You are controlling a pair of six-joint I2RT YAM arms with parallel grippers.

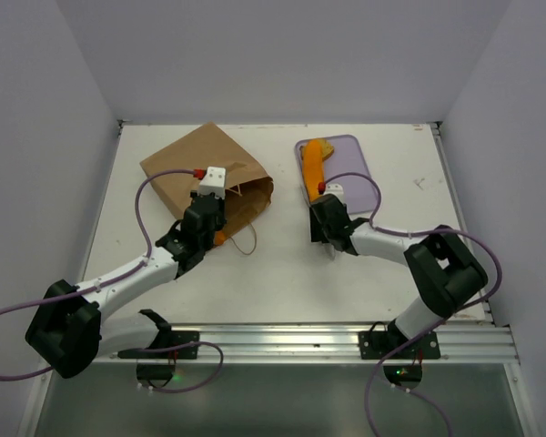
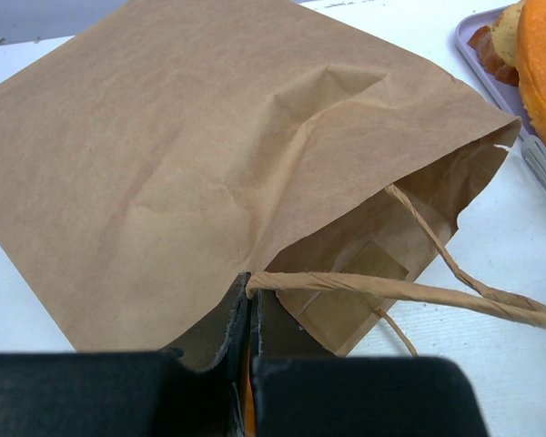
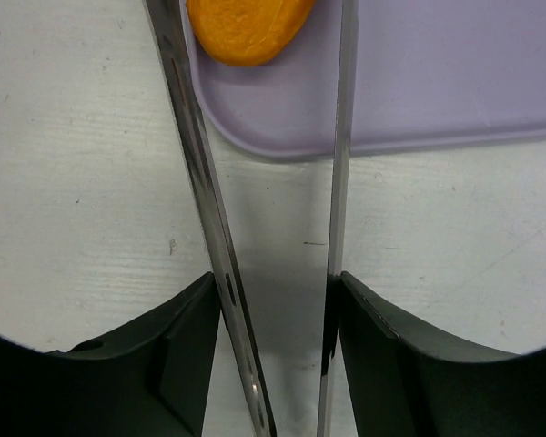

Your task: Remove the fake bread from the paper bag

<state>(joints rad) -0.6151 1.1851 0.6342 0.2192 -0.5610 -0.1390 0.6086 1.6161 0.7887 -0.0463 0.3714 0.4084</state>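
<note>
The brown paper bag (image 1: 200, 168) (image 2: 164, 155) lies flat at the back left, its mouth facing right. My left gripper (image 1: 215, 218) (image 2: 250, 300) is shut on the bag's near rim, where a twisted handle (image 2: 419, 291) comes out. An orange sliver shows beneath it; I cannot tell what it is. An orange fake bread piece (image 1: 313, 164) (image 3: 247, 27) (image 2: 541, 64) lies on the lavender tray (image 1: 350, 159) (image 3: 437, 82). My right gripper (image 1: 326, 218) (image 3: 278, 291) sits just in front of the tray, part open around the metal tongs (image 3: 200, 182), one finger against each arm.
A browner piece (image 2: 496, 45) lies beside the orange bread on the tray. The bag's second handle loop (image 1: 246, 241) trails onto the white table. White walls close in the back and both sides. A metal rail (image 1: 346, 339) runs along the near edge.
</note>
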